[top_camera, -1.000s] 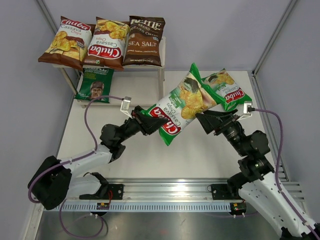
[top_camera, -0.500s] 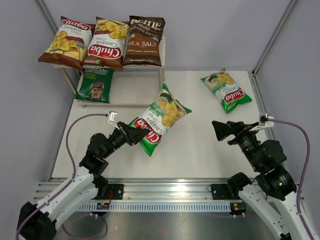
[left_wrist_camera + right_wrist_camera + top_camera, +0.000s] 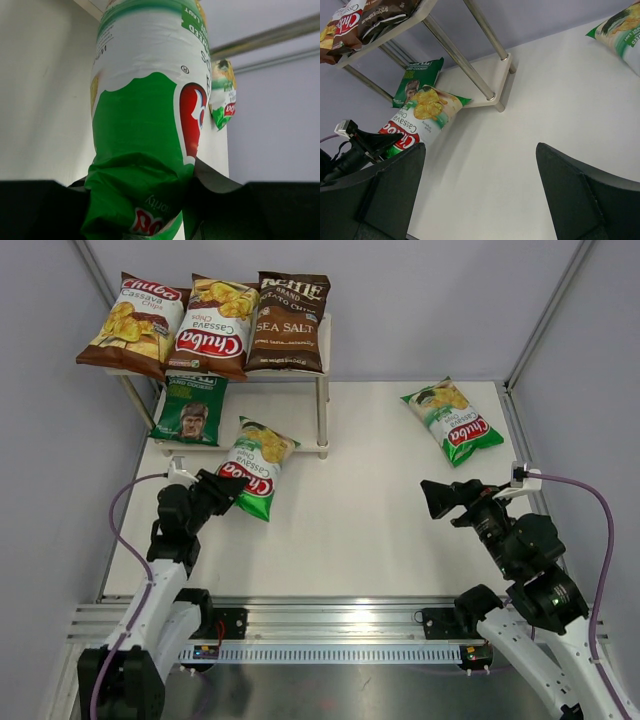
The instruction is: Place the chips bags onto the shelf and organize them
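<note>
L gripper (image 3: 231, 488) pinching green Chuba bag (image 3: 258, 460) near shelf (image 3: 287, 412); R gripper (image 3: 437, 498) spread wide.

The left arm (image 3: 150, 602) and right arm (image 3: 510, 642) share glossy white plastic links joined by chunky black motor housings. A thin purple cable (image 3: 111, 525) loops to a small white plug at each wrist. The left gripper (image 3: 230, 490) and right gripper (image 3: 433, 500) have matte black wedge-shaped fingers (image 3: 580, 200).
</note>
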`<state>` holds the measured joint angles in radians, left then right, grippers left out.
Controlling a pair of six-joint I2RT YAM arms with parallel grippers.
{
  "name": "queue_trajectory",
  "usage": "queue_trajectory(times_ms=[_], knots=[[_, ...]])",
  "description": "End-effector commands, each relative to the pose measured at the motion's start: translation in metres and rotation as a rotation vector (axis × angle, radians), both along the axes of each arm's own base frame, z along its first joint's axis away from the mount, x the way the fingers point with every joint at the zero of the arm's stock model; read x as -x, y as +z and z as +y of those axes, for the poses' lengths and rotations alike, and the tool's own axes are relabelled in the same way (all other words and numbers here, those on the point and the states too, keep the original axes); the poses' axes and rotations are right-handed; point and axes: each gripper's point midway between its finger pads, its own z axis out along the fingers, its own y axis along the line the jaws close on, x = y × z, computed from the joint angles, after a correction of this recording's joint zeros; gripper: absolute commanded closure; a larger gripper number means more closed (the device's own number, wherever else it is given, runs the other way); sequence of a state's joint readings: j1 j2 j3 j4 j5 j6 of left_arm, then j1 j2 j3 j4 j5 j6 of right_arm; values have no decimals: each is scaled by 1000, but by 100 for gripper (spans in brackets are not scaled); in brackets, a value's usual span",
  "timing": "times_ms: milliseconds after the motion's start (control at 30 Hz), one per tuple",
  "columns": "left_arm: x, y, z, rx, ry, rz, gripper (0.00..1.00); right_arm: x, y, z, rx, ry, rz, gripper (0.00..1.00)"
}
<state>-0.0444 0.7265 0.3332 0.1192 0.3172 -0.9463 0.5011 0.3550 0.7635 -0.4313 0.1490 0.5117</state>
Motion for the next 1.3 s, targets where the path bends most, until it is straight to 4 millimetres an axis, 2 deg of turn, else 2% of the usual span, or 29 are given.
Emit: queue_trajectory(times_ms=[0, 33, 100, 133, 200, 233, 367, 400, 433, 467, 500, 533, 600, 700, 733, 867, 967, 1000, 1133, 1267], knots=[[-24, 76, -5, 98, -49, -242, 81, -6, 11, 0, -19, -18, -43, 1], [-37, 80, 7, 104, -11, -261, 81, -7, 11, 1, -17, -16, -45, 0], [-50, 84, 17, 134, 24, -269, 81, -9, 10, 2, -18, -16, -48, 1], [-56, 96, 20, 154, 32, -314, 80, -10, 12, 2, -23, -16, -56, 1], [-72, 93, 25, 173, 46, -306, 80, -12, 10, 5, -23, -10, -56, 1], [-78, 104, 28, 174, 51, -352, 80, -14, 11, 6, -24, -9, -60, 1], [-109, 103, 40, 184, 103, -360, 74, -19, 8, 11, -27, 1, -64, 1], [-123, 94, 44, 192, 112, -339, 74, -20, 8, 11, -27, -1, -66, 0], [-128, 103, 44, 205, 102, -384, 74, -22, 8, 12, -30, -1, -71, 1], [-135, 103, 46, 214, 105, -387, 74, -24, 6, 14, -30, 1, -69, 0], [-149, 89, 48, 227, 115, -359, 74, -25, 6, 14, -32, 2, -72, 0], [-155, 98, 50, 242, 118, -403, 74, -27, 5, 16, -34, 1, -73, 1], [-176, 80, 54, 269, 127, -372, 73, -30, 4, 17, -38, 2, -73, 0], [-189, 74, 55, 306, 124, -394, 73, -33, 3, 21, -40, 13, -75, 1], [-195, 65, 58, 313, 138, -385, 73, -33, 2, 22, -41, 16, -77, 1], [-200, 46, 64, 270, 179, -349, 71, -34, 1, 21, -35, 11, -79, 1], [-201, 35, 66, 233, 192, -303, 62, -32, 3, 20, -43, 11, -89, 1], [-202, 24, 66, 210, 198, -261, 58, -32, 5, 20, -50, 10, -93, 1], [-204, 6, 70, 165, 216, -188, 45, -34, 0, 22, -49, 16, -85, 1], [-206, -2, 68, 140, 213, -145, 45, -35, -3, 23, -48, 13, -79, 1]])
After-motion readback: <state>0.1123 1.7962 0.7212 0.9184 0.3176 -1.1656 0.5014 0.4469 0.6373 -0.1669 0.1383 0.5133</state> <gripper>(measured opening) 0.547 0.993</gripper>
